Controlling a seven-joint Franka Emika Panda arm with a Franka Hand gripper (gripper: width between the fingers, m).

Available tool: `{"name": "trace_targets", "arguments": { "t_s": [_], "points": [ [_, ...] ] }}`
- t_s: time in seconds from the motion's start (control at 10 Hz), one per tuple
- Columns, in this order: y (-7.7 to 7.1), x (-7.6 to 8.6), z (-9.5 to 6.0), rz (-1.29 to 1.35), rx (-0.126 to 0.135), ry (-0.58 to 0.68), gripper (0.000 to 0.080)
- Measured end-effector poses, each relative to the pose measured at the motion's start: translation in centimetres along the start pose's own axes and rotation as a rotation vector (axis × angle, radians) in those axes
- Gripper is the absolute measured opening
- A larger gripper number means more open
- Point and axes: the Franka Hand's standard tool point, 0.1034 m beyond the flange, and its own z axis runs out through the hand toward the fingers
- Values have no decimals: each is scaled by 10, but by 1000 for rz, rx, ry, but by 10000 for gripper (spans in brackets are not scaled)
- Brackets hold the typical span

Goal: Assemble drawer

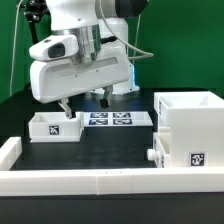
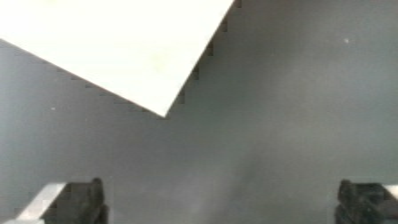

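Over the dark counter [image 1: 110, 145], the gripper [image 1: 84, 103] hangs with its jaws spread wide, grasping nothing.
At the exterior view's right stands the tall drawer housing [image 1: 190, 135], a knobbed tray [image 1: 158, 156] showing low on its side; the second tray [image 1: 55, 127] lies well apart at the left, just beside the marker board [image 1: 110, 120]. A border wall [image 1: 90, 182] edges the front. In the wrist view, the fingers [image 2: 71, 202] are far apart.

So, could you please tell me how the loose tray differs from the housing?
The tray is low and shallow; the housing is tall and boxy. The tray sits at the exterior view's left, the housing at its right. Both are white and carry a square tag.
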Motion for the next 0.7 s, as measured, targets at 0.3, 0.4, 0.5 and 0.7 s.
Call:
{"name": "trace_targets", "arguments": {
  "t_s": [0.3,0.4,0.5,0.7],
  "points": [
    [0,0,0,160,1,0,649],
    [1,-4,1,297,-4,1,649],
    [2,-15,8,390,-17,6,649],
    [-5,-31,16,496,-20,-14,649]
  ]
}}
